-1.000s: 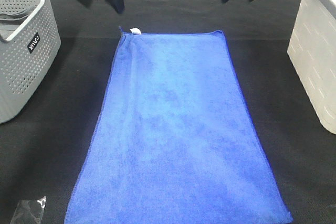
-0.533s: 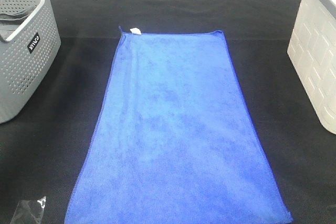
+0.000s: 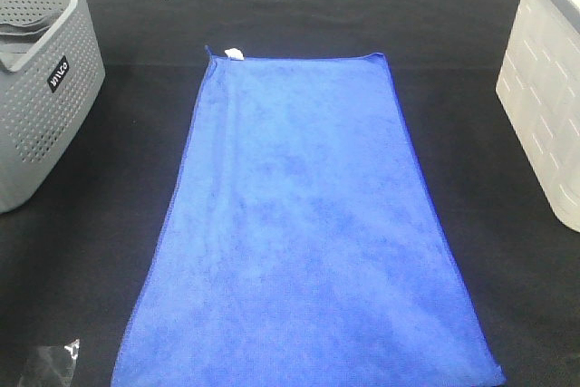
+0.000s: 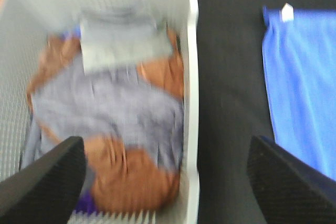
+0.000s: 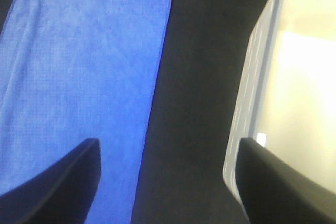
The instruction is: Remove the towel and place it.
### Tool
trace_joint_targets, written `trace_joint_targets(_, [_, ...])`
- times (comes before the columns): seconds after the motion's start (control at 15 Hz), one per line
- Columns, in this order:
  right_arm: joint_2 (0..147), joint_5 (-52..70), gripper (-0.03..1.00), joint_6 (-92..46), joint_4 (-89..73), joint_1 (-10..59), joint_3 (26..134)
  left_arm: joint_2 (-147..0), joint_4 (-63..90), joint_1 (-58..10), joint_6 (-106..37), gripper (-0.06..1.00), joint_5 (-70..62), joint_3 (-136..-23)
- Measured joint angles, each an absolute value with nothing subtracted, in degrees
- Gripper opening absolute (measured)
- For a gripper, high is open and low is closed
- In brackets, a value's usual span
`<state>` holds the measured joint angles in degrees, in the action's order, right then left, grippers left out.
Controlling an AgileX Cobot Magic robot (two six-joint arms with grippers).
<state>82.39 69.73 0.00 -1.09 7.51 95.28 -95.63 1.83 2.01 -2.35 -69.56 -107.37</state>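
Observation:
A blue towel [image 3: 304,224] lies spread flat on the black table, with a small white tag [image 3: 233,53] at its far left corner. It also shows in the left wrist view [image 4: 302,93] and the right wrist view [image 5: 84,82]. Neither gripper shows in the exterior high view. My left gripper [image 4: 165,150] is open and empty, high above the grey basket's [image 4: 191,77] wall, to the left of the towel. My right gripper [image 5: 168,148] is open and empty, high above the bare table between the towel's right edge and the white basket [image 5: 252,87].
The grey perforated basket [image 3: 54,106] at the far left holds brown and grey cloths [image 4: 110,114]. The white basket [image 3: 544,97] stands at the right edge. A small crumpled clear wrapper [image 3: 50,364] lies at the front left corner.
Both grippers were at the top edge of the exterior high view a second ago and have left it. The towel has not moved.

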Motion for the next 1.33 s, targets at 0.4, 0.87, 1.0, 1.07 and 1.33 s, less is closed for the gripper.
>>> trace_joint_targets(0.4, [53.51,69.84,0.69,2.81,-1.09,7.51,69.84,-63.66,-0.4,2.01,-2.81,0.78,-66.23,-74.14])
trace_joint_targets(0.87, [24.47,69.9,0.69,2.92,-0.86,7.51,48.01,-36.21,-7.1,2.01,0.0,0.78,-57.35,-53.0])
trace_joint_targets(1.0, [18.56,69.9,0.69,2.52,0.0,7.51,43.2,-29.62,-7.1,2.01,1.95,0.78,-57.12,-47.5])
trace_joint_targets(1.07, [15.58,69.9,0.69,2.12,1.2,7.51,40.97,-26.13,-7.05,2.01,2.23,0.78,-57.3,-45.15])
trace_joint_targets(1.33, [2.92,69.96,0.69,0.97,2.58,7.51,34.66,-9.85,-6.36,2.01,2.23,0.78,-62.22,-39.3])
